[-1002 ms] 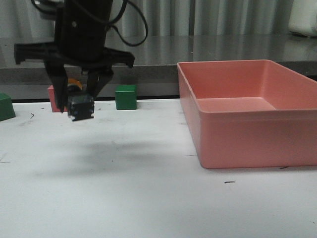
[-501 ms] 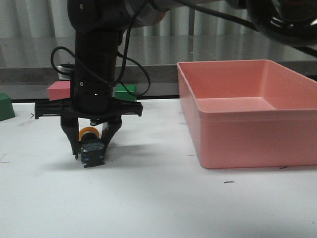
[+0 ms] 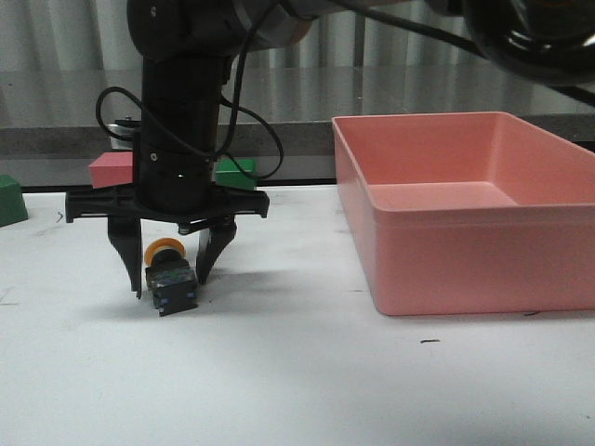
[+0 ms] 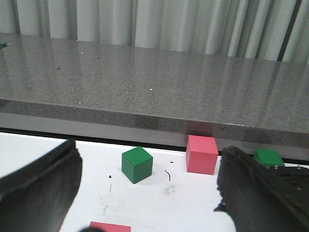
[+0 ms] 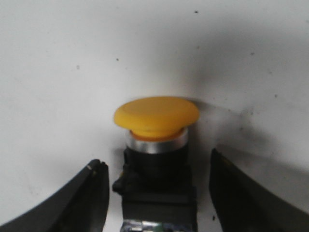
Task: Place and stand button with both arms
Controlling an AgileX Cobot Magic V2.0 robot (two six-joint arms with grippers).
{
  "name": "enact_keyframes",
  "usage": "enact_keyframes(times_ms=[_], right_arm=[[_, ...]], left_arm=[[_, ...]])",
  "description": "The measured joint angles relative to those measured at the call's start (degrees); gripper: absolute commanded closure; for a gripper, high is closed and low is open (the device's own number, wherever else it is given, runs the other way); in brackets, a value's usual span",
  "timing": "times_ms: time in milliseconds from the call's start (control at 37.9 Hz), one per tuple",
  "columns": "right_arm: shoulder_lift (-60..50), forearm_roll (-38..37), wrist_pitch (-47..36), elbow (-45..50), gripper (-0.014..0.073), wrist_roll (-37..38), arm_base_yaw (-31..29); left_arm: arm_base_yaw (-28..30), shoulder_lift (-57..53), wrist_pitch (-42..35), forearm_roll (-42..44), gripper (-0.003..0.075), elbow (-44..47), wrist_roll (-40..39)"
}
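The button (image 3: 170,279) lies on its side on the white table, yellow cap (image 3: 165,247) pointing away from the front camera and black body toward it. My right gripper (image 3: 169,286) points straight down over it, open, with a finger on each side and a gap to each. In the right wrist view the button (image 5: 157,145) rests between the spread fingers (image 5: 91,193), untouched, with the right gripper (image 5: 155,157) around it. My left gripper (image 4: 152,186) is open and empty, seen only in its own wrist view.
A large pink bin (image 3: 465,242) stands at the right. Behind the arm sit a pink cube (image 3: 112,169) and a green cube (image 3: 237,172); another green cube (image 3: 11,200) is at the left edge. The left wrist view shows a green cube (image 4: 137,164) and a pink cube (image 4: 202,153).
The right gripper came down with the button, set it on the table, then opened. The button now lies free between the fingers.
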Motion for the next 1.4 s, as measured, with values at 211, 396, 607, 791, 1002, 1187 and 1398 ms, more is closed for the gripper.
enact_keyframes(times_ms=[211,396,607,791,1002,1187,1398], right_arm=[[-5.4,0.0,1.5,0.0,0.0133,-1.8,0.0],[-10.7,0.0,1.7,0.0,0.0454,-4.4,0.0],[-15.4,0.0,2.7,0.0,0.0659,-6.6,0.0],[-18.3,-0.6,3.2,0.0,0.0664,-8.5,0.0],[-22.3,-1.4,3.5,0.0,0.0664,-10.8,-1.9],[-28.2,-1.8,3.7,2.0,0.0664,-13.1,-6.9],[-38.6,-2.1,3.7,14.1,0.0664,-15.2,-15.9]], left_arm=[[0.0,0.0,0.0,0.0,0.0174,0.0,0.0],[0.0,0.0,0.0,0.0,0.0174,0.0,0.0],[0.0,0.0,0.0,0.0,0.0174,0.0,0.0],[0.0,0.0,0.0,0.0,0.0174,0.0,0.0],[0.0,0.0,0.0,0.0,0.0174,0.0,0.0],[0.0,0.0,0.0,0.0,0.0174,0.0,0.0],[0.0,0.0,0.0,0.0,0.0174,0.0,0.0]])
